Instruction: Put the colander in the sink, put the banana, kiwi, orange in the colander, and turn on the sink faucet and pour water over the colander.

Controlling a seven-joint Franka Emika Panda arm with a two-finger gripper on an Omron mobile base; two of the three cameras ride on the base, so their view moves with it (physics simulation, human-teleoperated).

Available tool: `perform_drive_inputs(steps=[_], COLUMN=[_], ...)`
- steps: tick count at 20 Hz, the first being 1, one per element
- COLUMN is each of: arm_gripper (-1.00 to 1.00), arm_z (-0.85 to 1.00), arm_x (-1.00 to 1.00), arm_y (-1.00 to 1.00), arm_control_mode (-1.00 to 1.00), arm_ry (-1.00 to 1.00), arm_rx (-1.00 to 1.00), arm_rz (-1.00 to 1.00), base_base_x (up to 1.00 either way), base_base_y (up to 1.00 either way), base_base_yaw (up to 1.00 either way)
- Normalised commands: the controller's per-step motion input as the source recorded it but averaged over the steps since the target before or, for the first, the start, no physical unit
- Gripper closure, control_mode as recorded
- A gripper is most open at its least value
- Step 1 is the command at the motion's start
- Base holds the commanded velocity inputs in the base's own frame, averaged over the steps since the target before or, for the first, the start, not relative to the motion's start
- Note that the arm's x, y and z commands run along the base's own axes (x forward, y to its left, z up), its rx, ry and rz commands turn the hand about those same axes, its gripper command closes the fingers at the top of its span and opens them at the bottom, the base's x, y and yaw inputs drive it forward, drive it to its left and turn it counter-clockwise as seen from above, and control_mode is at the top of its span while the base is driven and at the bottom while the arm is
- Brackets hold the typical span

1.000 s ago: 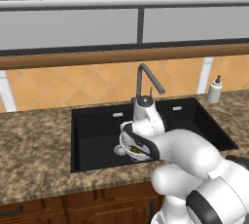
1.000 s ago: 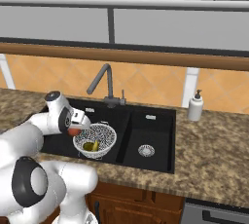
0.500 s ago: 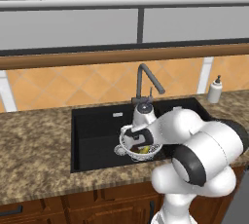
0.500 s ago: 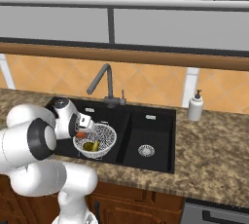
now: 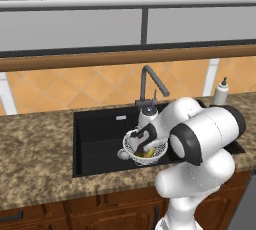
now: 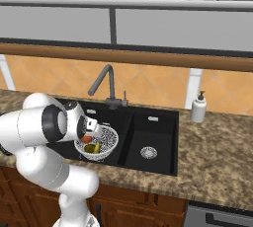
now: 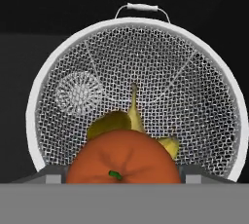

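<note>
The colander (image 7: pixel 35 102) sits in the large basin of the black sink (image 5: pixel 100 134), and its white mesh bowl is also seen from the side (image 6: pixel 106 139). In it lie the banana (image 7: pixel 134 108) and the olive kiwi (image 7: pixel 108 124). My gripper (image 7: pixel 121 177) hangs just above the colander's near rim, shut on the orange (image 7: pixel 122 157), which also shows at the bowl's left edge (image 6: pixel 87 138). The orange covers part of both fruits below it. Behind the basin stands the dark sink faucet (image 5: pixel 150 81), with no water running from it.
A white soap bottle (image 6: pixel 198 107) stands on the granite counter (image 6: pixel 217 152) right of the sink. The smaller basin with its silver drain (image 6: pixel 148 152) lies to the colander's right. My white arm (image 5: pixel 200 134) bulks over the sink's right front corner.
The arm's upper links have swung round in front of the sink. The gripper, still holding the orange, has shifted slightly inward over the colander's rim.
</note>
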Motion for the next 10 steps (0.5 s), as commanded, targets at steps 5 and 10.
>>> perform_drive_inputs(steps=[5, 10], arm_gripper=[1.0, 1.0], arm_z=[-0.35, -0.43], arm_x=[0.19, 0.04], arm_y=[-0.03, 0.0], arm_control_mode=[-1.0, -1.0], arm_ry=[0.0, 0.0], arm_rx=[0.0, 0.0], arm_rz=[0.0, 0.0], base_base_x=[0.0, 0.0], base_base_y=[0.0, 0.0], base_base_yaw=[0.0, 0.0])
